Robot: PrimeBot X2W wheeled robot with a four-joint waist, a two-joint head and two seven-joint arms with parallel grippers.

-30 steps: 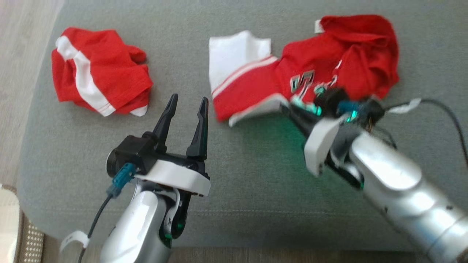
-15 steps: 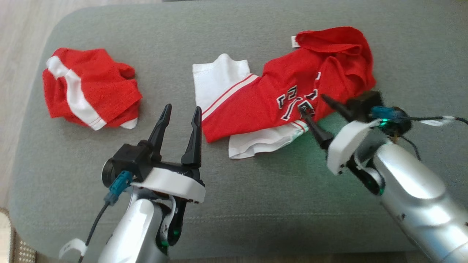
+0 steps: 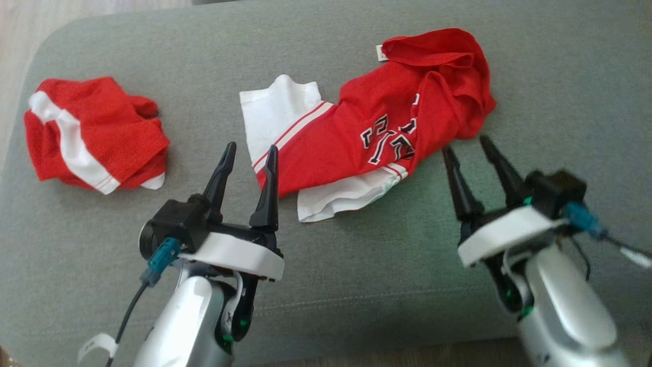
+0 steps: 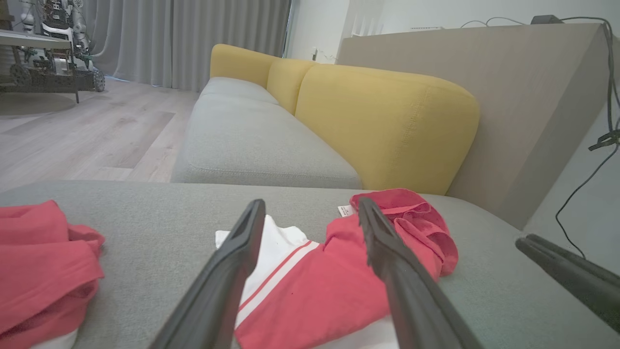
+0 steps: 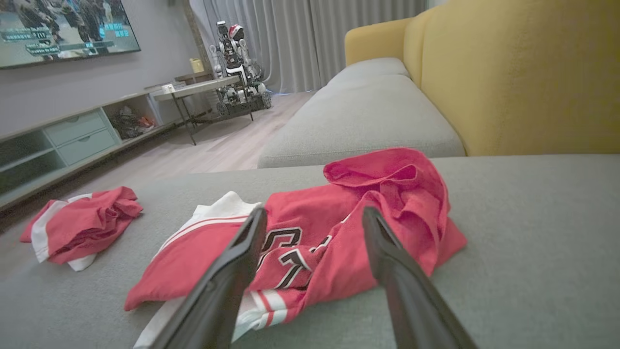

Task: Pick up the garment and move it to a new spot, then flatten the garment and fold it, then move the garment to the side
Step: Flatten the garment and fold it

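The red and white sports shirt with dark numbers (image 3: 377, 137) lies crumpled in the middle of the soft grey couch seat (image 3: 356, 265). Its white end points to the robot's left, and the red part is bunched up on the far right. A small white tag (image 3: 380, 52) sticks out at the far edge. Nothing holds the shirt.

The right gripper (image 3: 464, 143) is just beside the shirt's near right edge. Its two dark fingers are spread wide with nothing between them. The left gripper (image 3: 252, 147) is by the shirt's white end. Its fingers are spread apart too and grip nothing. I cannot tell if it touches the cloth.

Another red and white bundle of cloth (image 3: 91, 135) sits well apart on the left of the seat. Behind the seat stands a fat yellow back cushion (image 4: 382, 126).
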